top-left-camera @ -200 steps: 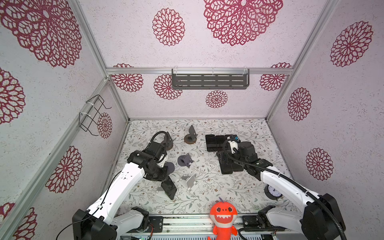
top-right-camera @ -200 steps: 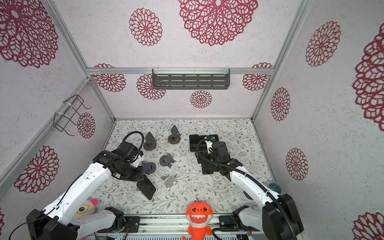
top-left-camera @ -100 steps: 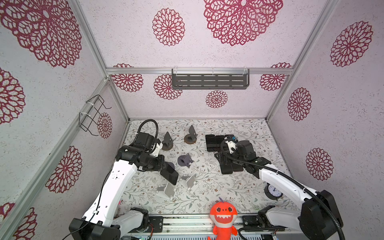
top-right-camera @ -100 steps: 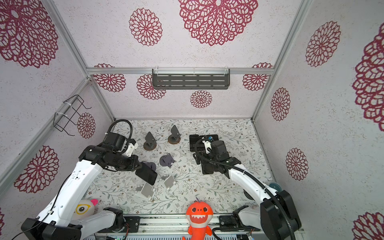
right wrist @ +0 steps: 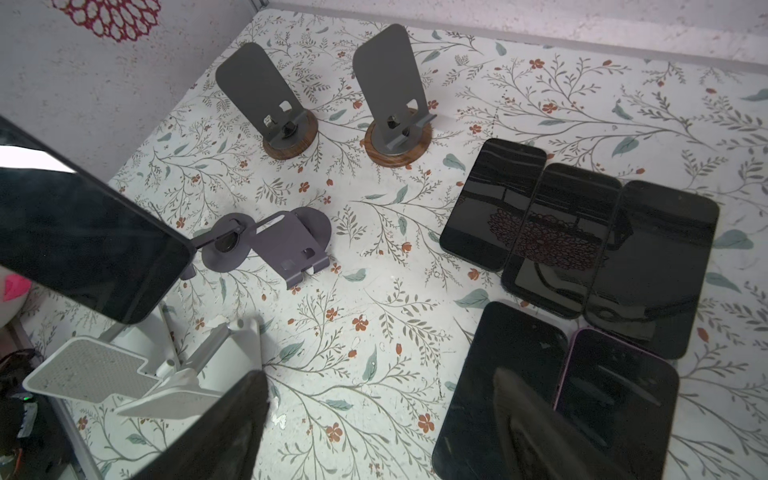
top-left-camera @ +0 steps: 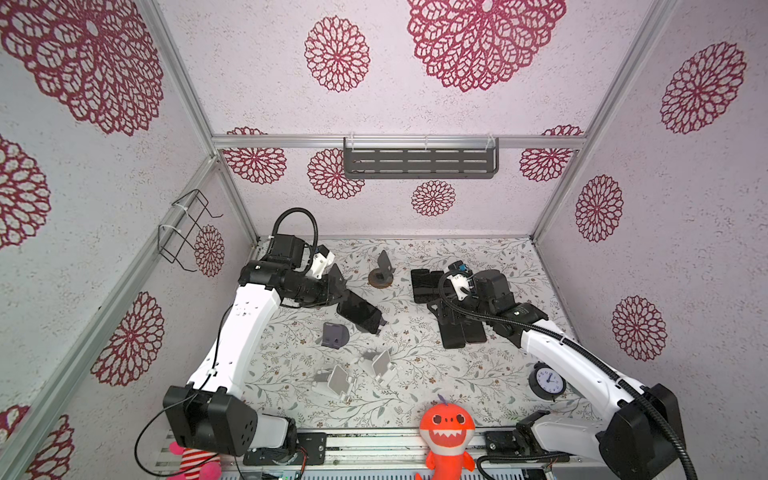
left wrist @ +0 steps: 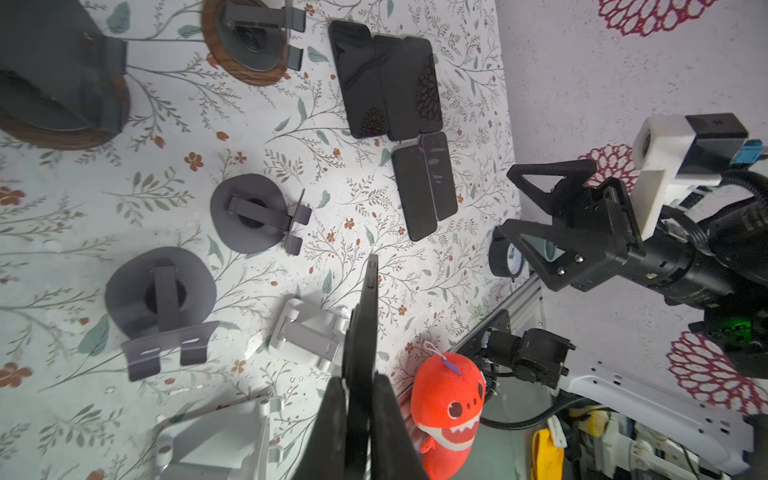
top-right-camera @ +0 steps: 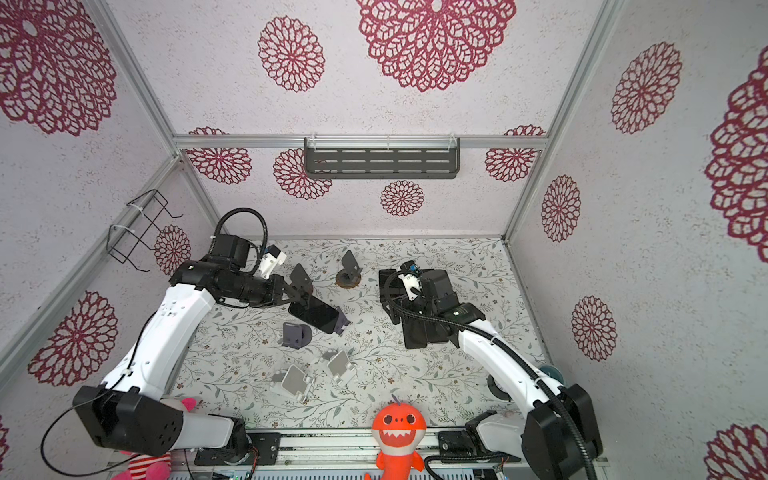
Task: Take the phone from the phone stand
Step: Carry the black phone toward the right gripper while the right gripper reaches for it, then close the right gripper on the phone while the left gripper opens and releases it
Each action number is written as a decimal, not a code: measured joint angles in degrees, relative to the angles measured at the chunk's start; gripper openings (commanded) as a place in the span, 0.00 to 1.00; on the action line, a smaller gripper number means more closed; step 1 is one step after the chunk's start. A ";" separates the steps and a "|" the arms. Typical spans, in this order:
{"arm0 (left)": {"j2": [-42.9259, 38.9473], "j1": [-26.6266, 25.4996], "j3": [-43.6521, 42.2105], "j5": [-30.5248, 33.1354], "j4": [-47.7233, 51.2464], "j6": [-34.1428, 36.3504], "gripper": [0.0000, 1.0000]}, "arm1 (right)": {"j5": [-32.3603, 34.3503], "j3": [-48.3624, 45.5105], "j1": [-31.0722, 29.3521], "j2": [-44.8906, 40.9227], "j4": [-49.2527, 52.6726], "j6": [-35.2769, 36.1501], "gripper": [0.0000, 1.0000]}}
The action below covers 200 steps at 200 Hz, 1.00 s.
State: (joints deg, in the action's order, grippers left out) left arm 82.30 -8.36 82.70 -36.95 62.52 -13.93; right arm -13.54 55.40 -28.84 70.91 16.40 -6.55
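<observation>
Your left gripper (left wrist: pixel 360 380) pinches a phone (left wrist: pixel 368 299) above the flowered table (top-left-camera: pixel 436 374); your right gripper (right wrist: pixel 378 374) gapes wide, holding nothing.

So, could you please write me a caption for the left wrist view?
Left tool grips a phone edge-on above empty stands; five other phones lie flat on the table.

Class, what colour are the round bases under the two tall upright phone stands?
Wood-grain brown round bases, clearest in the right wrist view.
</observation>
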 measured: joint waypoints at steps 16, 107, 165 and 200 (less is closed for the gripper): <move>2.23 0.02 0.76 -3.15 -1.16 0.20 0.00 | 0.07 2.69 -0.94 0.00 3.41 2.27 0.87; 10.34 0.00 -2.56 -19.61 -11.06 -0.52 0.00 | -0.39 22.99 -7.61 7.28 19.58 20.31 0.88; 10.36 -0.94 -7.23 -24.87 -14.67 -0.66 0.00 | -3.15 29.70 -12.46 15.32 22.75 26.95 0.99; 10.71 -1.16 -7.21 -26.77 -14.75 0.00 0.00 | -4.13 32.65 -15.02 21.09 22.56 27.98 0.99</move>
State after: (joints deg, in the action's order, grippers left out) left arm 93.01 -9.52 75.48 -63.72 47.77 -13.93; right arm -17.67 88.05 -43.86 92.01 38.96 21.43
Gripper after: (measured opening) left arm 0.117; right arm 0.989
